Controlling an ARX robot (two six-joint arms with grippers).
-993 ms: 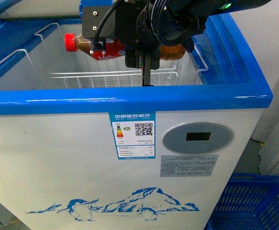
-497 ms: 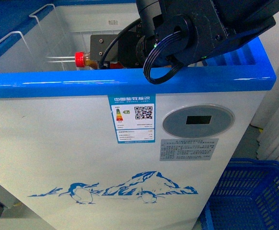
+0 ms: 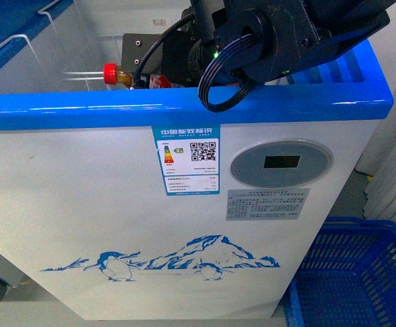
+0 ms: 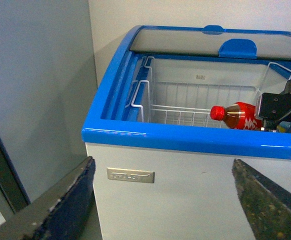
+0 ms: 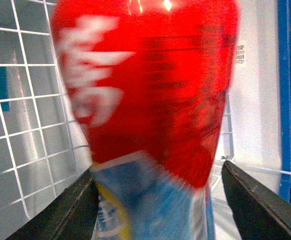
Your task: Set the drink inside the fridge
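The drink (image 3: 118, 75) lies sideways inside the fridge (image 3: 184, 109). In the front view only its red cap and neck show above the blue front rim. My right arm (image 3: 259, 41) reaches over that rim and hides the rest of the bottle. In the right wrist view the drink (image 5: 150, 90) is blurred and fills the gap of my open right gripper (image 5: 158, 175), above the wire basket (image 5: 25, 125). My left gripper (image 4: 161, 170) is open and empty outside the fridge (image 4: 185, 140), facing its white wall. From there the drink (image 4: 235, 115) shows over the rim.
A blue plastic basket (image 3: 348, 279) stands on the floor to the right of the fridge. A grey cabinet (image 4: 35, 90) stands close beside the fridge's other side. The curved glass lid (image 4: 210, 42) is slid to the back, so the front part is uncovered.
The right arm has gone down into the fridge with the drink. The bottle was fully above the rim earlier and now only its cap shows.
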